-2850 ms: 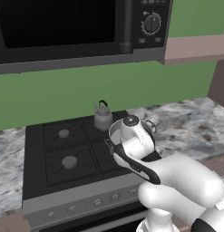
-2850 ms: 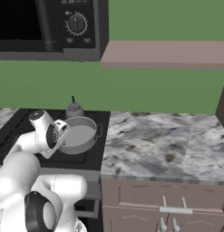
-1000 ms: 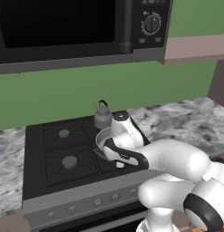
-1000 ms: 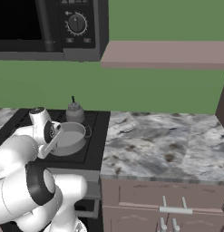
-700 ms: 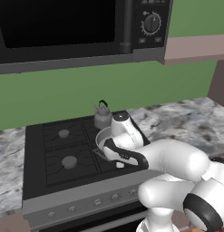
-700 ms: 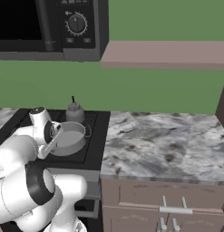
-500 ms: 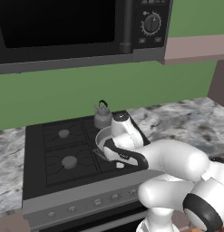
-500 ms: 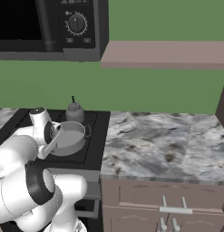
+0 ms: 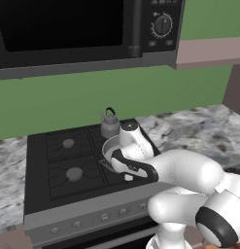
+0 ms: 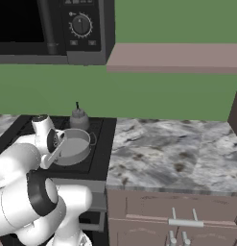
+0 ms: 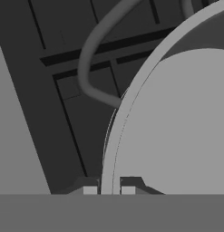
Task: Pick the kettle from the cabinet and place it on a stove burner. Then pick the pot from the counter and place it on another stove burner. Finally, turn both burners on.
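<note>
The wide grey pot point(image 10: 74, 148) rests on the front right grate of the black stove point(image 9: 53, 168), and its rim also shows beside my hand point(image 9: 110, 145). My gripper point(image 11: 109, 190) is shut on the pot's left rim, one fingertip point(image 11: 90, 190) on each side of the thin wall point(image 11: 131, 108). The gripper point(image 10: 61, 142) sits low at the rim, mostly hidden by the white hand. The small grey kettle point(image 9: 110, 127) with its black arched handle stands on the back right burner, just behind the pot point(image 10: 78, 119). Two left burners point(image 9: 74, 172) are bare.
A black microwave point(image 9: 68, 29) hangs over the stove. The mauve cabinet shelf point(image 10: 177, 56) runs along the wall at the right, above the marbled counter point(image 10: 163, 153). Grey knobs point(image 9: 104, 217) line the stove's front. Drawer fronts with handles point(image 10: 187, 222) lie below the counter.
Since 2.9 s ago the pot came down and leftward onto the front right grate. Over the last second nothing has visibly moved.
</note>
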Controlling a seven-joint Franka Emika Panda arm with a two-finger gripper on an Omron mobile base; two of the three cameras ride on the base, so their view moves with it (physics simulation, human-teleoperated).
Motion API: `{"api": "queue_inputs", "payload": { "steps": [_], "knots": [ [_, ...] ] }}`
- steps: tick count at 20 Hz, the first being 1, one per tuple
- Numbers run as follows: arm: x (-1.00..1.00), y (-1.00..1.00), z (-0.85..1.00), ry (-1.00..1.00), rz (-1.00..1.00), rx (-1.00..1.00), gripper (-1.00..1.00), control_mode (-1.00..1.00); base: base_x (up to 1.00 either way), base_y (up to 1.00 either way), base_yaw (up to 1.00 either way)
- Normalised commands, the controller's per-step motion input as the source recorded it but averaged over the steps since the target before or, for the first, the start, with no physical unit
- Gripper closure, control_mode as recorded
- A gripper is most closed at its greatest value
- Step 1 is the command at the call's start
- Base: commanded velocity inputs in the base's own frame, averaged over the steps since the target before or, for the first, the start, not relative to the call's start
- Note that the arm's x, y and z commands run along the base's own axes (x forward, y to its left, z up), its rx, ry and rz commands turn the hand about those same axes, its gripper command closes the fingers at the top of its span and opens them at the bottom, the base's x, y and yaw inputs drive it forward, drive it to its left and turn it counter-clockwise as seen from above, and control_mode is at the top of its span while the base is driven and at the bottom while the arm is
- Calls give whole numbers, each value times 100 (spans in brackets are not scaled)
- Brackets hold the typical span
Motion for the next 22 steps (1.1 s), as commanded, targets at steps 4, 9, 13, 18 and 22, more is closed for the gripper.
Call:
{"api": "queue_inputs", "payload": {
  "steps": [4,9,13,18,22],
  "knots": [
    [0,0,-3,0,0,0,-100,-100,0,0,0],
    [0,0,-1,0,0,0,-100,-100,0,0,0],
    [0,0,0,0,0,0,-100,-100,0,0,0],
    [-4,0,8,0,0,0,-100,-100,0,0,0],
    [-10,1,22,0,0,0,-100,-100,0,0,0]
  ]
}}
